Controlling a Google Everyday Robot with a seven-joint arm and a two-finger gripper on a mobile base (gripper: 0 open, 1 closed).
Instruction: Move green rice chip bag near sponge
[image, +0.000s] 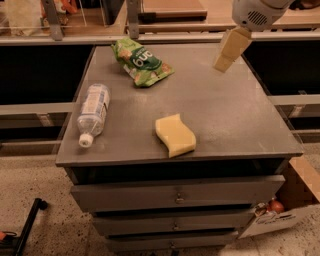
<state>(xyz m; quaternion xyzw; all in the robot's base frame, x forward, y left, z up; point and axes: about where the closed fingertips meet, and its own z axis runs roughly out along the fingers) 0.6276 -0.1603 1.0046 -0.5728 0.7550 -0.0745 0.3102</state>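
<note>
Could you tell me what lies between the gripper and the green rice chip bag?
Camera view: only bare tabletop between the gripper, above the far-right corner, and the bag.

Warm, dim light is falling from above across the grey surface, raising a soft sheen near its middle while the recesses on both sides are sinking into black. The sponge, lying near the front edge, is catching the brightest light.

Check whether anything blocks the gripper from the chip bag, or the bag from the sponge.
Nothing visible. The gripper, at back right, has only bare tabletop toward the green rice chip bag; likewise from bag to sponge.
</note>
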